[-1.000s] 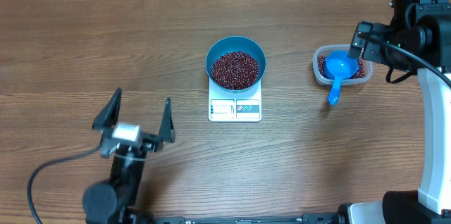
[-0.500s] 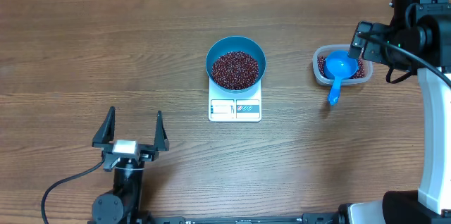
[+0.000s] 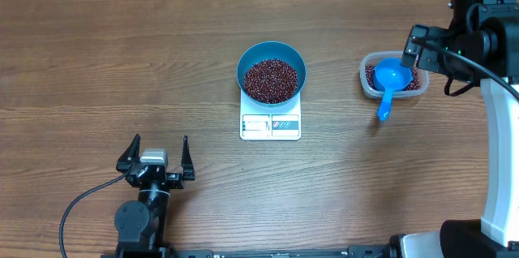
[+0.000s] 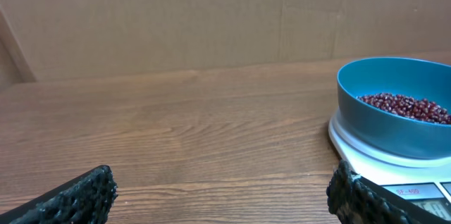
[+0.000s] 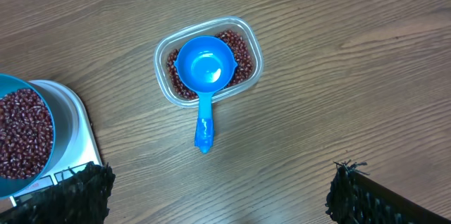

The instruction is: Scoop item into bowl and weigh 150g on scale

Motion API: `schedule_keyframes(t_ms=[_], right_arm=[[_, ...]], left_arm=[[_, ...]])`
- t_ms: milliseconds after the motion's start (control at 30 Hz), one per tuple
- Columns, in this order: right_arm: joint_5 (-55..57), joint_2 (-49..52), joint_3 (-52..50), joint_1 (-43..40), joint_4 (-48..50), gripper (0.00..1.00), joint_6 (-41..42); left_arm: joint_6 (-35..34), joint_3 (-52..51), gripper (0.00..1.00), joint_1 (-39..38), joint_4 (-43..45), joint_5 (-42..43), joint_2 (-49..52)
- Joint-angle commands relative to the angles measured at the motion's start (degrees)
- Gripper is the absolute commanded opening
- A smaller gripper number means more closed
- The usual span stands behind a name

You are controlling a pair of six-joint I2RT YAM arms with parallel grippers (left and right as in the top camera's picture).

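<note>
Surface: a brown wood-grain surface [image 3: 122,47] is carrying everything in the overhead view
Scale: the white square scale [image 3: 270,126] is lying at the centre of the overhead frame, its display strip facing the lower edge
Bowl: the blue bowl [image 3: 243,63] is sitting on the scale, covering its upper part and overhanging its top edge
Beans: dark red-brown beans [image 3: 271,79] are lying in a rounded heap inside the bowl; more are lying in the tub
Tub: a clear rounded tub [image 3: 365,86] is resting at the right of the frame, well apart from the scale
Scoop: a small blue scoop [image 3: 390,75] is lying cup-up on the beans in the tub, its cup looking empty and its handle sticking out over the rim toward the lower edge
Left fingers: the left fingers [image 3: 130,154] are standing spread wide in the lower left of the overhead frame, holding nothing, well apart from the scale; in the left wrist view their dark tips are showing in the bottom corners, with bowl and scale at the right edge
Right fingers: the right fingers [image 5: 77,196] are standing spread wide with nothing between them, hovering above the surface; in the right wrist view the tub and scoop are lying at upper centre and the bowl is showing at the left edge
</note>
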Motion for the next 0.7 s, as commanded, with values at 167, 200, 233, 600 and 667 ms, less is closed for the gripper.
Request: schedule_keyframes(t_ms=[167,200,233,600,667], right_arm=[[0.3,-0.7,0.9,-0.1,0.1,1.00,-0.5],[0.3,-0.7,0.9,-0.1,0.1,1.00,-0.5],[0.3,-0.7,0.9,-0.1,0.1,1.00,-0.5],[0.3,-0.7,0.9,-0.1,0.1,1.00,-0.5],[0.3,-0.7,0.9,-0.1,0.1,1.00,-0.5]], left_arm=[[1.2,-0.2,0.99,0.4,0.0,-0.9,-0.5],[1.1,-0.2,1.00,0.4,0.0,-0.9,-0.5],[1.2,-0.2,1.00,0.4,0.0,-0.9,-0.5],[1.1,-0.2,1.00,0.4,0.0,-0.9,-0.5],[1.2,-0.2,1.00,0.4,0.0,-0.9,-0.5]])
